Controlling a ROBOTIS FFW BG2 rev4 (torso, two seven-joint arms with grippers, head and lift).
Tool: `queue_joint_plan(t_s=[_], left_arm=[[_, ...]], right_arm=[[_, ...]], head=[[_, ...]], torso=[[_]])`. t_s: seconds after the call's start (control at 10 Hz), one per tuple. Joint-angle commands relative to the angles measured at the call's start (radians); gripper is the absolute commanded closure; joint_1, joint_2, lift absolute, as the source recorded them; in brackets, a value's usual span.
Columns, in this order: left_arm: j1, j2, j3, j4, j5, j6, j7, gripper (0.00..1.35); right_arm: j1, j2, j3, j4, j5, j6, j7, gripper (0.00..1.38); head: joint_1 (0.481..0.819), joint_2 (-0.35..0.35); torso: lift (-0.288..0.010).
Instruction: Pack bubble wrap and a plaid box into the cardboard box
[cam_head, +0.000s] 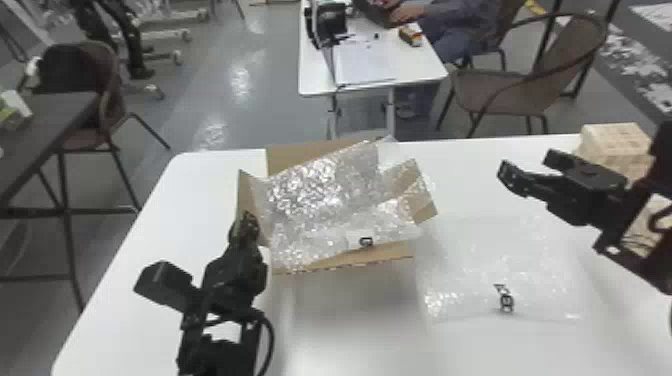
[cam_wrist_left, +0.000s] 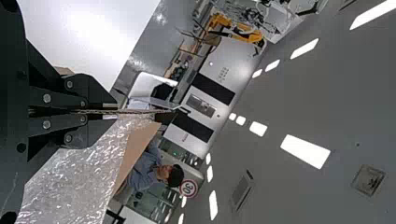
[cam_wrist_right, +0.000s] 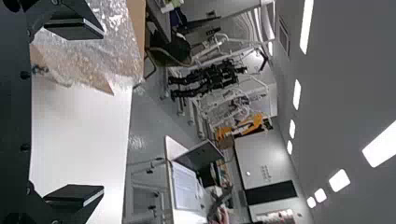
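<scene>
The cardboard box (cam_head: 287, 156) stands open on the table, with bubble wrap (cam_head: 320, 195) bulging above its rim and covering its inside. At its left side, my left gripper (cam_head: 246, 226) is shut on the upright flap. In the left wrist view, the thin flap edge (cam_wrist_left: 140, 112) runs out from between the closed fingertips of the left gripper (cam_wrist_left: 114, 111). My right gripper (cam_head: 526, 167) hangs open over the table's right part; the right wrist view has nothing between the fingertips of the right gripper (cam_wrist_right: 102, 112). The plaid box (cam_head: 615, 142) sits behind it, partly hidden by the arm.
Another bubble wrap sheet (cam_head: 500, 280) lies flat on the white table (cam_head: 345, 325), right of the cardboard box. Beyond the table's far edge are a second desk (cam_head: 370, 82), where a person sits, and brown chairs (cam_head: 505, 92).
</scene>
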Motion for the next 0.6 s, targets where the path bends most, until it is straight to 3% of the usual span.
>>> queue_joint_plan(t_s=[0.0,0.2,0.5], left_arm=[[0.009,0.003,0.011,-0.001,0.009,0.005,0.000,1.21],[0.019,0.008,0.025,-0.001,0.021,0.010,0.000,1.21],[0.024,0.008,0.030,-0.001,0.026,0.018,-0.003,1.21]], right_arm=[[0.098,-0.011,-0.059,-0.027,0.015,-0.152,-0.004,0.13],[0.214,-0.005,-0.120,-0.004,0.037,-0.296,-0.044,0.13],[0.337,0.057,-0.258,0.048,0.035,-0.456,-0.059,0.13]], head=[[0.695,0.092],[0.695,0.037],[0.695,-0.022]], torso=[[-0.110],[-0.110],[-0.110]])
